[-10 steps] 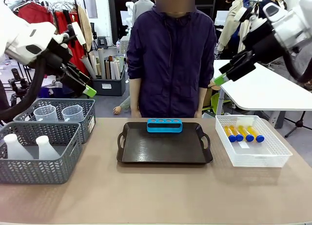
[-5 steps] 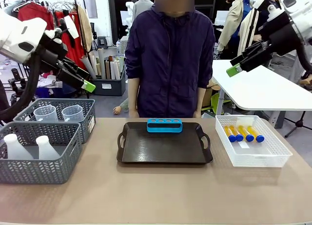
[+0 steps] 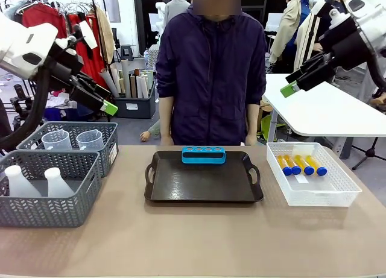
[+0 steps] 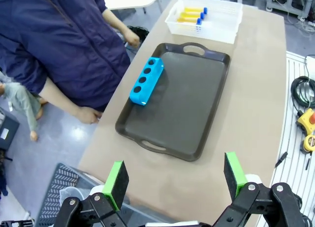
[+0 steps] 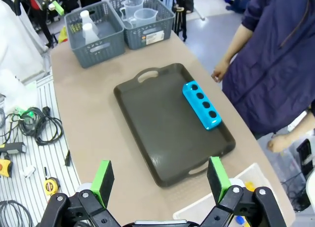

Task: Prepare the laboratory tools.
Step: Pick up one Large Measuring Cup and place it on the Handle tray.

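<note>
Several amber tubes with blue caps (image 3: 301,164) lie in the white mesh basket (image 3: 338,190) at the table's right. Two clear beakers (image 3: 89,139) stand in the far grey basket (image 3: 111,146) on the left, and two white flasks (image 3: 21,181) stand in the near one (image 3: 60,214). My left gripper (image 3: 108,107) hangs high above those baskets; its wrist view shows it (image 4: 175,174) open and holding nothing. High above the white basket, my right gripper (image 3: 289,89) is also open (image 5: 160,174) with nothing in it.
A dark tray (image 3: 203,184) lies mid-table with a blue four-hole rack (image 3: 204,154) at its far edge. A person in a dark jacket (image 3: 211,67) stands right behind the tray. Bare tabletop (image 3: 193,242) runs along the near side.
My right gripper has risen and swung to the right, away from the person. My left gripper has shifted slightly. Nothing on the table has moved.
</note>
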